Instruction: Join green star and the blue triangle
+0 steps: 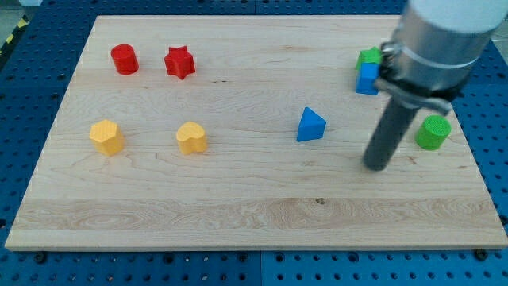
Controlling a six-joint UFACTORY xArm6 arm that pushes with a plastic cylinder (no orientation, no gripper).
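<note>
Our tip (375,167), a bare rod end effector holding nothing, rests right of the small blue triangle block (310,125), so we should circle to its lower left and push it gently toward the green star block (367,57) near the wooden tabletop's (238,199) top right.

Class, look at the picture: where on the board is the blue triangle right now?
The blue triangle sits right of the board's centre, alone on open wood. My tip is to its lower right, not touching it, and the green star lies further toward the view's upper right.
</note>
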